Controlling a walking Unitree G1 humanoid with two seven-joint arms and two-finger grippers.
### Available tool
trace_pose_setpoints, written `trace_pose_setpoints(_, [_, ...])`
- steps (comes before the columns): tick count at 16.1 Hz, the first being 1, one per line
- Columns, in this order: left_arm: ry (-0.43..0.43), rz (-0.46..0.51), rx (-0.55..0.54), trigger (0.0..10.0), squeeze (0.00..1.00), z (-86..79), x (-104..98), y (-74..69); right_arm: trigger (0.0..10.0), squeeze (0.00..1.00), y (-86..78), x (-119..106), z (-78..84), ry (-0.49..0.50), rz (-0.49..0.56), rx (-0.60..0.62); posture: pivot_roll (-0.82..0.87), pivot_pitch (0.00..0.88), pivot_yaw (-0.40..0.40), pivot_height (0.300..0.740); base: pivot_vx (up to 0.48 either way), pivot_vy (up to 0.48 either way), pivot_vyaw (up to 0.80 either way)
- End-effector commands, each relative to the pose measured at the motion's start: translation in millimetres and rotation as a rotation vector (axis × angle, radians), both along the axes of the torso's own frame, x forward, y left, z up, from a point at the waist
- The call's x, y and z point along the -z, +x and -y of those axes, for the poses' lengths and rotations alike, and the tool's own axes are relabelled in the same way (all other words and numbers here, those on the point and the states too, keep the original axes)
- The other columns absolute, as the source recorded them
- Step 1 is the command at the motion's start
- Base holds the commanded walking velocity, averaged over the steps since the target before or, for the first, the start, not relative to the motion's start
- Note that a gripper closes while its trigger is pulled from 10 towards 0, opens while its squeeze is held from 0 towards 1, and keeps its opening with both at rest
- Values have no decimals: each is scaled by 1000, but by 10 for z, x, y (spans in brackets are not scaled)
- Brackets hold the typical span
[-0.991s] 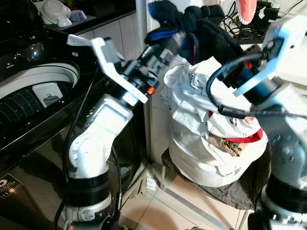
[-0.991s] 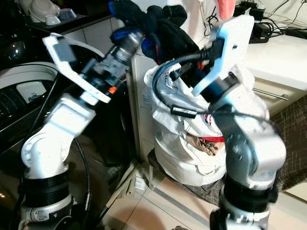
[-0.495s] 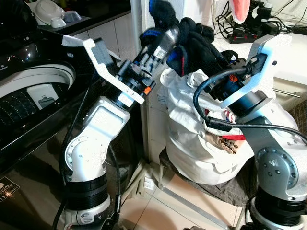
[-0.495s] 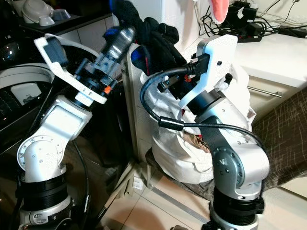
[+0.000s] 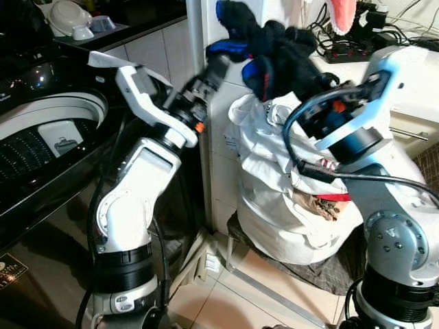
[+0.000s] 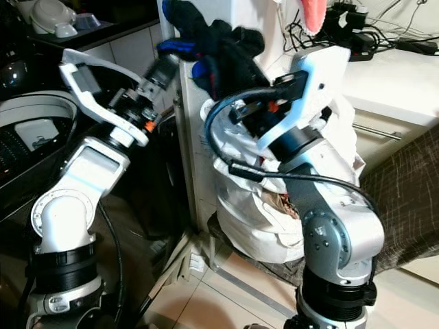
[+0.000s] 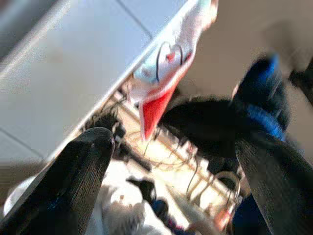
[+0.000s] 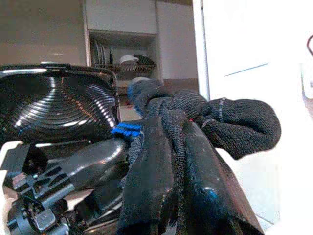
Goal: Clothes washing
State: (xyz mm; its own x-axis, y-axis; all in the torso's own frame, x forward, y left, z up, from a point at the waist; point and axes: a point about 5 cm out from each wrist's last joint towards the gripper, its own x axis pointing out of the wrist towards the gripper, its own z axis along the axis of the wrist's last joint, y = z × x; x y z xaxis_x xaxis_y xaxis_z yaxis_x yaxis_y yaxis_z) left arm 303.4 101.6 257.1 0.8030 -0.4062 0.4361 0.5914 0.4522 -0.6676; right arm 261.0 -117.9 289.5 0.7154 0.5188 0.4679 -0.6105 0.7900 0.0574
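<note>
kitchen corner w/ washing machine (image 5: 41,137) at left, lid up; white laundry bag (image 5: 288,205) on a chair beside it. dark knit garment (image 6: 219,51) is held up above the bag, pinched tight betw. right gripper (image 8: 176,161) fingers. left gripper (image 7: 171,161) is spread wide by the garment, holding nothing. risk: garment could be dropped short of the drum if swung over on one thin pinch, or snagged on the bag.
</note>
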Motion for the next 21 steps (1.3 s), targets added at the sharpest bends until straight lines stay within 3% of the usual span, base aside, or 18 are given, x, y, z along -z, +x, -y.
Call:
trace_pose_setpoints(1, [-54, 12, -20, 10000, 0, -47, -68, 15, 0, 0, -36, -91, 2, 15, 43, -9, -93, 0, 76, 740, 0, 0, 0])
trace_pose_setpoints(3, [-83, 55, 0, 10000, 0, -61, -120, -24, 0, 0, -41, -78, 2, 14, 36, -11, -93, 0, 74, 740, 0, 0, 0])
trace_pose_setpoints(5, [-162, 94, 104, 10000, 0, -13, -176, -115, 0, 0, -40, -73, 2, 18, 32, -12, -93, 0, 74, 740, 0, 0, 0])
trace_pose_setpoints(6, [-158, 95, 127, 10000, 0, 10, -174, -131, 0, 0, -38, -76, 3, 21, 32, -13, -92, 0, 74, 740, 0, 0, 0])
trace_pose_setpoints(11, [-76, 42, 90, 10000, 0, 57, -83, -76, 0, 0, -50, -76, -70, 35, 26, -42, -91, 0, 77, 740, 0, 0, 0])
trace_pose_setpoints(21, [-124, 38, 35, 10000, 0, -33, -118, -25, 0, 0, -112, 35, -140, 2, -23, -113, -90, 0, 77, 740, 0, 0, 0])
